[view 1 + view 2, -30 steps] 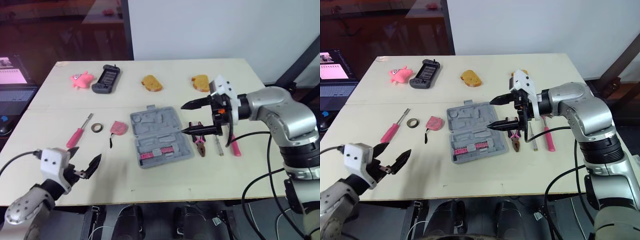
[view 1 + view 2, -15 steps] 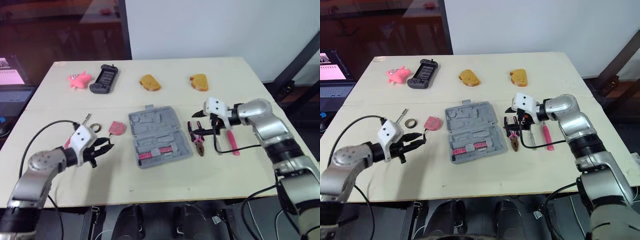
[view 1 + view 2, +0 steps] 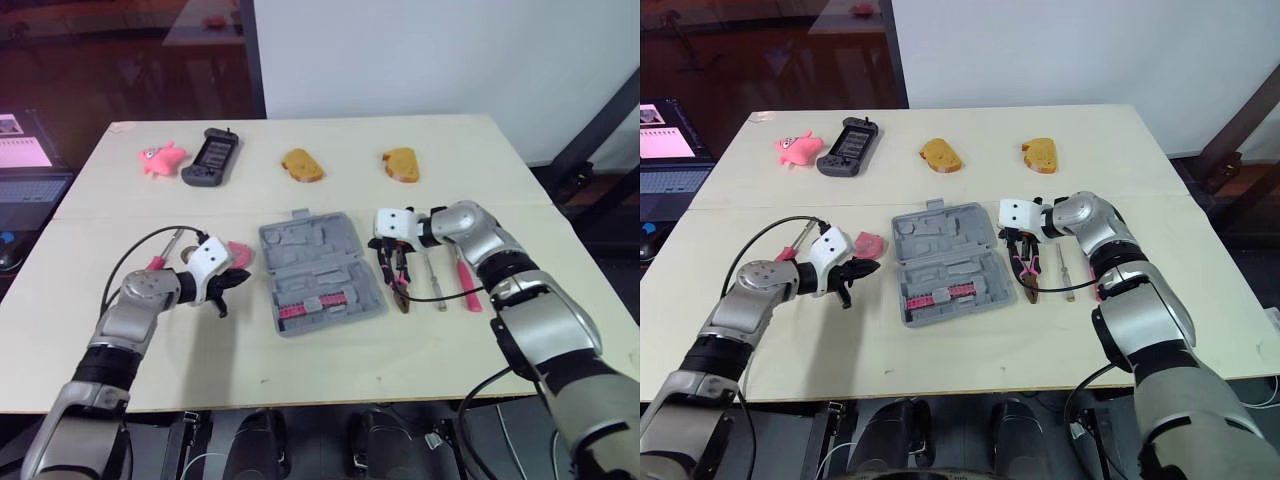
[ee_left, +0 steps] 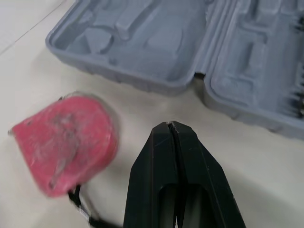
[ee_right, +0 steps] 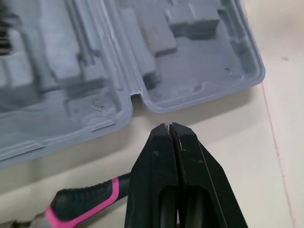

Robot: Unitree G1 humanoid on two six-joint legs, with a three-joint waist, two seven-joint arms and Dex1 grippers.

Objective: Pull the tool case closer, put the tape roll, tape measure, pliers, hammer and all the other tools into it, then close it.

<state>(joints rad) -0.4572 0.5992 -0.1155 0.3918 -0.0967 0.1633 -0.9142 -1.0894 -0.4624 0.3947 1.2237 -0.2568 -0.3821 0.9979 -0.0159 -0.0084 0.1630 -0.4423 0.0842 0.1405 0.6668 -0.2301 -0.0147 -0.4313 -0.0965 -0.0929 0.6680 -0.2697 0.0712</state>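
The grey tool case (image 3: 320, 270) lies open in the middle of the table, with a strip of pink bits in its near half. My left gripper (image 3: 238, 282) is shut on nothing, low over the table between the pink tape measure (image 4: 66, 142) and the case's left edge. Just off the case's far right corner, my right gripper (image 3: 382, 248) is shut and empty above the pink-and-black pliers (image 3: 398, 282). A pink-handled hammer (image 3: 466, 284) and a thin metal tool (image 3: 438, 288) lie right of the pliers. A pink screwdriver (image 3: 157, 262) shows behind my left arm.
Along the table's far side lie a pink toy (image 3: 160, 158), a black handheld device (image 3: 212, 157) and two orange bread-like pieces (image 3: 303, 166) (image 3: 401, 164). A laptop (image 3: 30, 190) stands off the table's left edge.
Both grippers have gone from wide open to shut. The left arm moved from the front left corner to beside the tape measure; the right gripper came down by the case's right edge.
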